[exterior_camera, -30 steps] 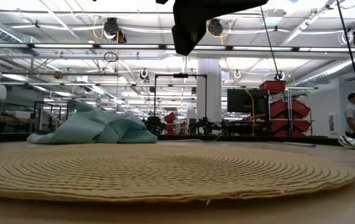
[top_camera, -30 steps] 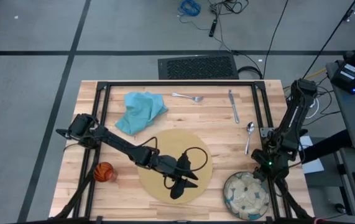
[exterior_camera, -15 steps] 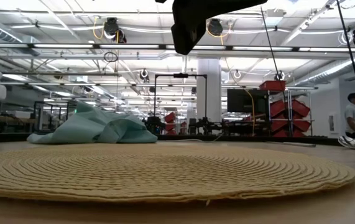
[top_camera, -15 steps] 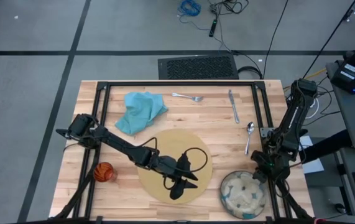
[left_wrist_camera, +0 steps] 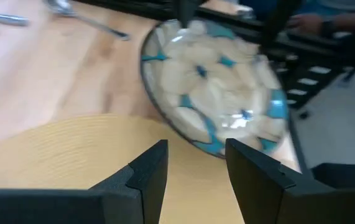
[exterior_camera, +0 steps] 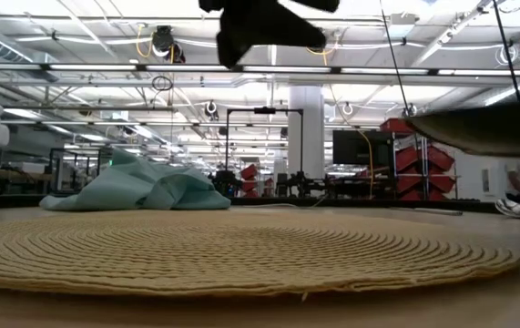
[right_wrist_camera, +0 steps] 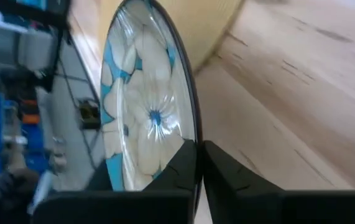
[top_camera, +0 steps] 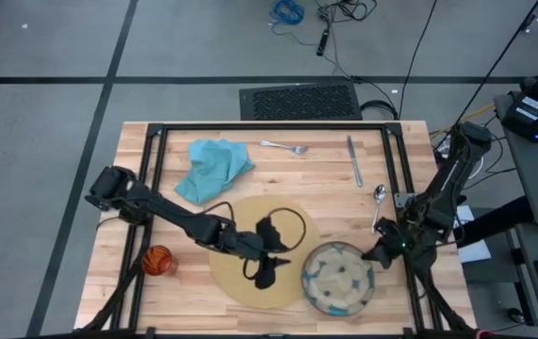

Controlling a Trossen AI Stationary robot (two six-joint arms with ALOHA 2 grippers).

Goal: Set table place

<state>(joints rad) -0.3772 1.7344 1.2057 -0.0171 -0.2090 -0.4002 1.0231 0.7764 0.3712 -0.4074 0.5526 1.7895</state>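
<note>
The plate [top_camera: 340, 277] is being carried by the right gripper [top_camera: 379, 254], pinched at its rim on the side nearest the table's [top_camera: 325, 179] right edge and held clear of the wood. It overlaps only the right margin of the mat [top_camera: 264, 250]; the mat's centre lies away toward the left edge, so that is judged the way to travel. Room is tight there: the left gripper [top_camera: 267, 266] hangs over the mat's middle, fingers parted and nothing held. The spoon [top_camera: 378, 205] lies just beyond the plate, toward the far edge.
</note>
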